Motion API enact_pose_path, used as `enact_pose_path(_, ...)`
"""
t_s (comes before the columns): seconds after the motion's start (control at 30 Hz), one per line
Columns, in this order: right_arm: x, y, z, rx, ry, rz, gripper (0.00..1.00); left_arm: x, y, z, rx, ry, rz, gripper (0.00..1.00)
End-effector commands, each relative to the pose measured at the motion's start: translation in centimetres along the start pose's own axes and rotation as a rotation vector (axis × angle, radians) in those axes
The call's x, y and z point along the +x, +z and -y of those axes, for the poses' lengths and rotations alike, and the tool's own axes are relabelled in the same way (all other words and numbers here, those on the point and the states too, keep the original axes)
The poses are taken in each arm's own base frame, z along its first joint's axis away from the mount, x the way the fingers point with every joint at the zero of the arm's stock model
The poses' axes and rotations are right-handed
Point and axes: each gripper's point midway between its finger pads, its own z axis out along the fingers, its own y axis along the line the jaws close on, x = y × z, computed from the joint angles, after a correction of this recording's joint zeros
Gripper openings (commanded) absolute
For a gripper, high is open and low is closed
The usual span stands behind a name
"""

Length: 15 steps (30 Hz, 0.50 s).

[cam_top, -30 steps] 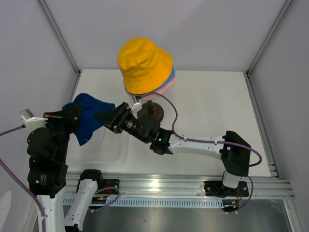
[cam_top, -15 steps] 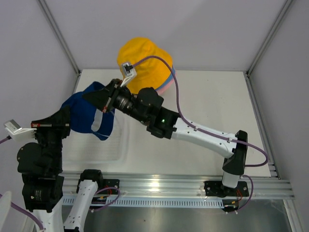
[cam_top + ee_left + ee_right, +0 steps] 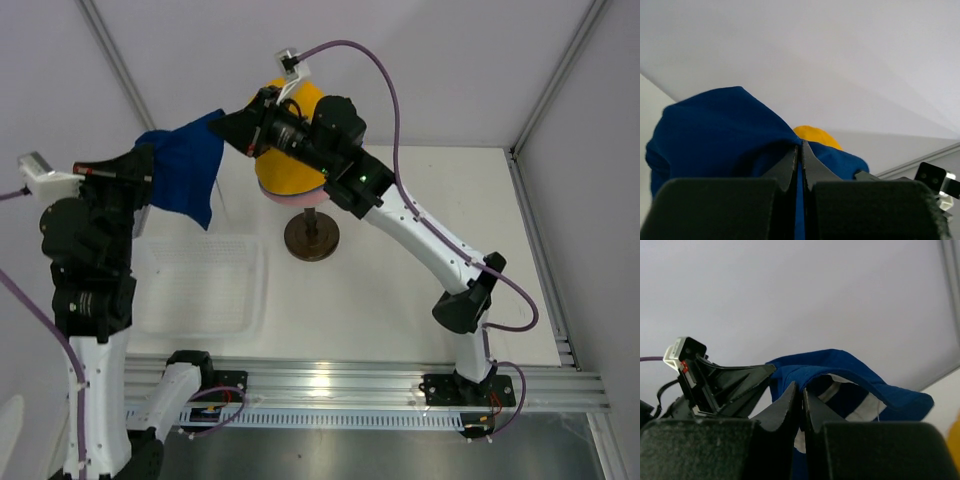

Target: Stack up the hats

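Even, diffuse white light is filling the enclosure from above. Faint, soft shadows are lying on the desk point(image 3: 420, 220). Glare is flaring on the front aluminium rail point(image 3: 320, 381). In both wrist views the near fingers point(image 3: 787, 167) are blurring, dark and underexposed.

— What's the left gripper point(image 3: 800, 150) got?
— Dark blue hat point(image 3: 715, 125). The jaws are pinched tight on its cloth, which bulges up and to the left.
— Anything behind?
— The yellow hat point(image 3: 816, 136), its top just peeking over.
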Motion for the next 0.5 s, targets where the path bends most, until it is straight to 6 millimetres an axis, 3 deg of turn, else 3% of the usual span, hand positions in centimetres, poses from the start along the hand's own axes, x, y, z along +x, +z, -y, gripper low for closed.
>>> enact_pose_path(0.0,-3.9,-0.7,-0.3,-0.066,-0.053,0.036,0.11,-1.5,2.1,5.5,0.169,0.029,0.015,0.01)
enact_pose_path(0.07,-5.2,-1.1,1.0,-0.051,-0.065,0.055,0.11,-0.7,4.6,6.0,0.183,0.047,-0.011,0.01)
enact_pose_path(0.17,-6.8,-1.6,2.5,-0.029,-0.092,0.081,0.11,-0.3,6.4,9.0,0.281,0.084,-0.027,0.01)
enact_pose_path(0.23,-7.3,-1.8,3.2,-0.026,-0.093,0.087,0.10,0.2,6.6,11.6,0.377,0.131,-0.047,0.01)
enact_pose_path(0.27,-8.1,-2.2,3.9,-0.021,-0.100,0.098,0.10,1.4,6.8,12.4,0.400,0.139,-0.083,0.01)
enact_pose_path(0.3,-8.5,-2.3,4.3,-0.015,-0.098,0.104,0.09,3.4,8.5,12.0,0.385,0.160,-0.130,0.01)
enact_pose_path(0.33,-9.1,-2.6,4.3,-0.021,-0.085,0.112,0.08,3.1,7.8,14.4,0.442,0.181,-0.126,0.01)
enact_pose_path(0.47,-12.9,-4.6,5.4,-0.005,-0.100,0.177,0.06,6.0,9.6,15.9,0.457,0.216,-0.179,0.01)
